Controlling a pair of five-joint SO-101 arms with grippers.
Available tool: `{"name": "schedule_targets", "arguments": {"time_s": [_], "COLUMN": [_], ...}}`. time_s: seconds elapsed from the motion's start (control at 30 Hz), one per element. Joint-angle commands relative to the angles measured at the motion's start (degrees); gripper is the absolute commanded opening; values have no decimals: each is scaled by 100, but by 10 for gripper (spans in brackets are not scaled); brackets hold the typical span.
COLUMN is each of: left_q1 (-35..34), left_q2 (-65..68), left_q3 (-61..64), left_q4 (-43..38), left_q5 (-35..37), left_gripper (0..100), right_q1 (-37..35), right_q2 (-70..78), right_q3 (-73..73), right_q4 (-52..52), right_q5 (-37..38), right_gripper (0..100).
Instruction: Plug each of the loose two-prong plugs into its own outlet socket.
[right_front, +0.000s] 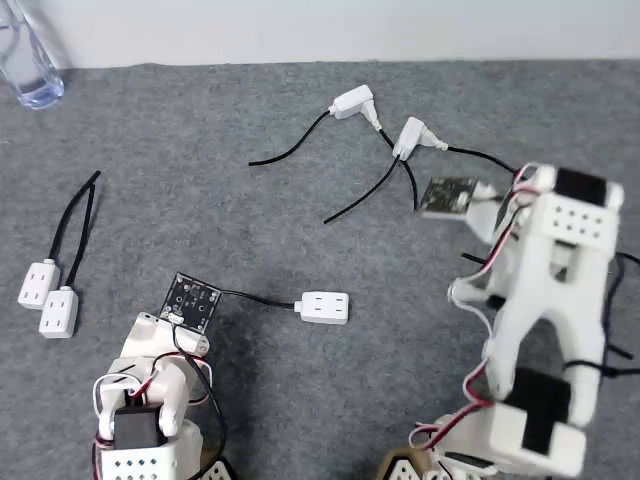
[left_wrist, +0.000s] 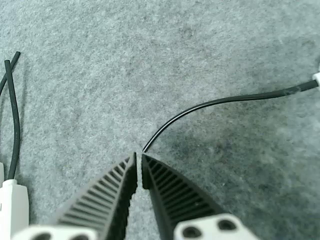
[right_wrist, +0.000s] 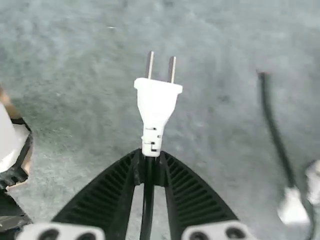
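Where the mat is ending: the grey mat (right_front: 300, 230) is running up to a white wall strip (right_front: 300, 30) on the far side, and a clear container (right_front: 28, 70) is standing in the far left corner.
Open room: the widest bare stretch is lying across the middle of the mat, between the paired sockets on the left and the right arm.
Paired sockets: the first socket (right_front: 40, 284) and second socket (right_front: 59, 311) are lying side by side near the left edge, with their black leads trailing toward the far side.
Third socket (right_front: 324, 306): it is lying alone near the middle, and its lead (left_wrist: 225, 100) is running back toward the left arm.
Seated plugs: two plugs, each already in a socket, are lying close together on the far side, well apart from the other sockets.
View comparison: the high view is giving the overall layout, while the wrist views are giving the grip details.
Left gripper (left_wrist: 139, 157): the jaws are drawn together to a thin slit. The lead's cut end is meeting the fingertips (left_wrist: 150, 170), but whether it is pinched cannot be told.
Right gripper (right_wrist: 149, 157): it is clenching the held plug (right_wrist: 156, 107) at its neck, where the cable is leaving the body. The two prongs are pointing straight away over bare mat.
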Motion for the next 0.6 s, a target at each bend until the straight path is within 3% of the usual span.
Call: {"name": "schedule_targets", "arguments": {"time_s": [0.0, 0.27, 0.57], "left_q1": [18, 18, 18], "left_q2": [-97, -97, -97], "left_q3": [-22, -22, -22], "left_q4": [26, 35, 35], "left_q5": [-35, -35, -35], "left_gripper": [15, 15, 15], "right_q1": [-66, -488, -1411], "right_q2": [-593, -927, -892], "right_q3": [1029, 2637, 2804], "right_q4": [-655, -2484, -3459], "right_q5": [448, 527, 88], "right_gripper": [9, 9, 9]}}
